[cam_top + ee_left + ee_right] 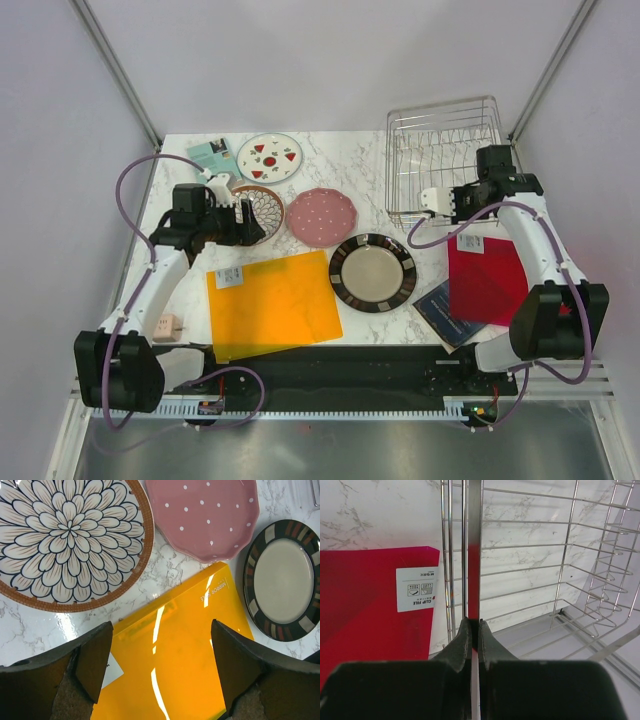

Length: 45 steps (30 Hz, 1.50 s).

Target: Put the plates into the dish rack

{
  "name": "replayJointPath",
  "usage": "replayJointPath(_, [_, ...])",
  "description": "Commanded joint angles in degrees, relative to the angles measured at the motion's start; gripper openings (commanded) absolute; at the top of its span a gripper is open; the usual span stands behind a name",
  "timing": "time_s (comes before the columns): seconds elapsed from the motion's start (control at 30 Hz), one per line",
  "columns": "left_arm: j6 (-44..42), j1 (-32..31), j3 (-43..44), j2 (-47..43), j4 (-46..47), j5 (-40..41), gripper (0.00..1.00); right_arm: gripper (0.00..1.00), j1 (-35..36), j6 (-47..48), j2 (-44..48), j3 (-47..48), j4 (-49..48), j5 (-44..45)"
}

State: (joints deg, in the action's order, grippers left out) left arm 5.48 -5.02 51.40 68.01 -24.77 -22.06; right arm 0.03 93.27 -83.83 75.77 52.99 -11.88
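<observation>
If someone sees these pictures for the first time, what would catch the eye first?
The bright orange sheet at the near left and the red sheet at the right stand out. Four round patterned plates lie flat on the white marble table, none in the silver wire dish rack at the far right. The right tool pinches that rack's edge wire.

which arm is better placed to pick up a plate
Left: the left gripper hangs open beside the lattice plate; the right gripper is shut on the dish rack's rim.
</observation>
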Motion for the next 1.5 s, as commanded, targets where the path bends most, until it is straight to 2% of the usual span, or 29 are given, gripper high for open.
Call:
replayJointPath(0.0, [-0.99, -0.35, -0.07, 0.90, 1.66, -2.02, 0.86, 0.00, 0.23, 3.32, -0.54, -0.35, -10.27, -4.46])
replayJointPath(0.27, [-0.82, -0.35, 0.98, 3.44, 1.75, -3.68, 0.85, 0.00, -3.28, 0.16, 0.86, -10.63, -18.97, -5.61])
replayJointPath(0.47, [-0.11, -0.35, 1.87, 5.73, 1.92, -5.53, 0.85, 0.07, -6.80, 0.33, -3.09, -9.85, -20.38, -5.78])
replayJointPath(0.57, [-0.03, -0.43, 2.30, 6.61, 2.27, -5.89, 0.85, 0.18, -7.59, 1.12, -3.62, -9.94, -21.35, -5.87])
replayJointPath(0.67, [-0.46, -0.52, 2.48, 6.79, 2.89, -5.10, 0.85, 0.31, -7.77, 2.08, -2.05, -10.64, -22.93, -6.14])
replayJointPath(0.7, [-0.47, -0.52, 2.65, 6.70, 2.89, -4.83, 0.85, 0.39, -7.68, 2.35, -1.43, -10.81, -23.46, -6.23])
replayJointPath(0.73, [-0.47, -0.52, 2.74, 6.61, 2.89, -4.92, 0.85, 0.41, -7.77, 2.52, -0.90, -10.73, -23.29, -6.14])
replayJointPath(0.87, [-1.08, -1.22, 3.88, 3.90, 2.54, -5.53, 0.90, 0.54, -7.77, -1.85, 6.02, -9.50, -22.32, -4.56])
replayJointPath(0.97, [0.23, -2.80, 5.20, 1.87, 2.27, -6.32, 0.91, 0.68, -7.86, -6.07, 12.87, -6.60, -17.23, -7.36])
replayJointPath(1.0, [2.41, -3.59, 4.86, 1.52, 2.36, -6.93, 0.91, 0.79, -7.77, -11.39, 14.82, -6.25, -16.00, -8.67])
replayJointPath(1.03, [3.65, -5.86, 4.59, 1.17, 2.45, -6.94, 0.91, 0.84, -7.51, -16.15, 16.75, -6.07, -16.25, -10.60])
replayJointPath(1.07, [5.14, -7.27, 4.15, 0.99, 2.62, -7.37, 0.91, 0.88, -6.89, -20.72, 20.60, -5.98, -16.43, -11.58])
replayJointPath(1.1, [7.77, -8.77, 2.93, 0.99, 2.97, -8.25, 0.91, 0.91, -6.45, -31.73, 22.29, -5.89, -16.17, -12.54])
replayJointPath(1.13, [9.28, -11.83, 2.05, 1.16, 4.63, -8.69, 0.90, 0.92, -6.01, -37.23, 23.61, -5.81, -15.82, -13.51])
replayJointPath(1.2, [14.18, -14.40, -1.02, 2.64, 7.27, -10.88, 0.89, 0.91, -3.83, -47.87, 25.47, -5.89, -12.68, -15.28])
replayJointPath(1.23, [16.21, -16.06, -1.91, 3.53, 9.63, -11.24, 0.87, 0.91, -2.86, -56.97, 25.21, -5.89, -11.26, -15.54])
replayJointPath(1.27, [18.32, -16.51, -2.70, 4.49, 10.79, -11.59, 0.85, 0.90, -1.98, -62.28, 23.38, -5.72, -9.85, -16.33])
replayJointPath(1.33, [23.34, -17.48, -4.20, 8.27, 13.42, -13.70, 0.77, 0.84, -0.83, -72.73, 20.04, -5.98, -4.58, -19.74])
replayJointPath(1.4, [24.14, -18.18, -3.24, 10.91, 15.54, -13.45, 0.74, 0.77, -0.82, -76.47, 14.85, -7.12, -1.07, -26.39])
replayJointPath(1.47, [24.84, -18.80, -2.62, 14.60, 17.82, -13.97, 0.72, 0.75, -0.82, -81.65, 13.44, -11.06, -4.18, -29.42])
